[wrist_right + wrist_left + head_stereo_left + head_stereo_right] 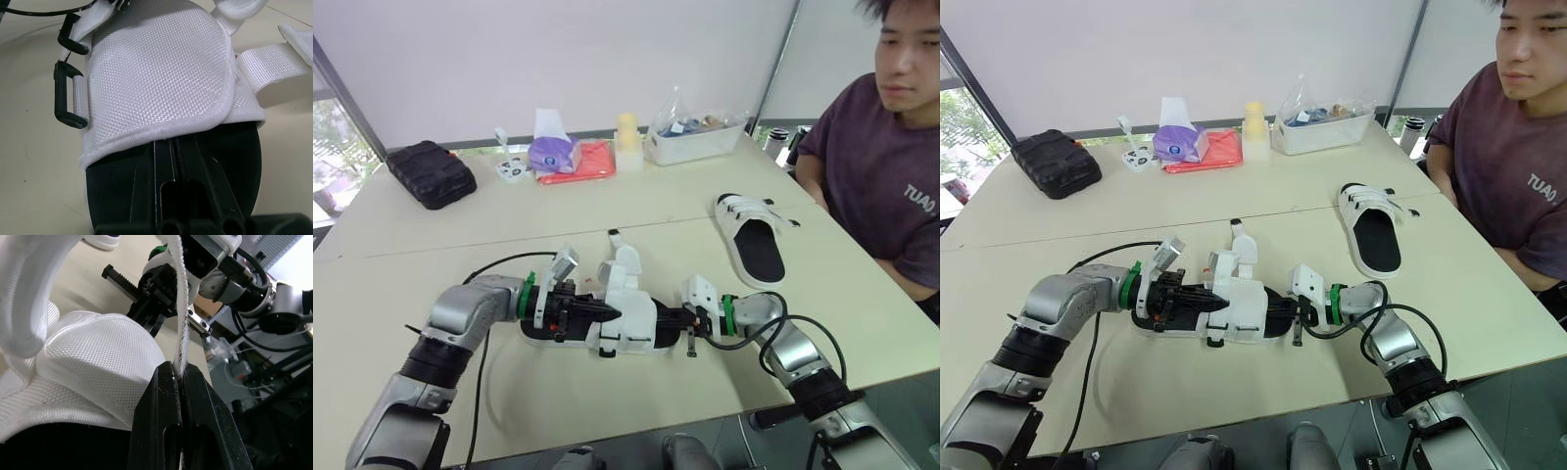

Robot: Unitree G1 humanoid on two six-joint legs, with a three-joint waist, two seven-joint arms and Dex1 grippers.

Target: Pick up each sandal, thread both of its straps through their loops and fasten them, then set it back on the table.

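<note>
1. The left gripper [178, 372] has its two black fingers pressed tight on the edge of a white strap [182, 308]. The strap goes up from the tips.
2. The right gripper [171, 143] has its fingers pressed together too. They lie flat on the black sole, with their tips at the edge of the white top flap. I cannot tell if they pinch anything.
3. Both grippers are at the near sandal [626, 311], one at each end. It lies on the table [509, 230] between them.
4. One of its two black loops [66, 103] has a strap through it, and a second strap [269, 66] hangs loose on the other side. So I think one strap is through, and the other is still to do.
5. The far sandal [751, 235] lies well apart, near a person. Its straps look done up, but I cannot be sure.
</note>
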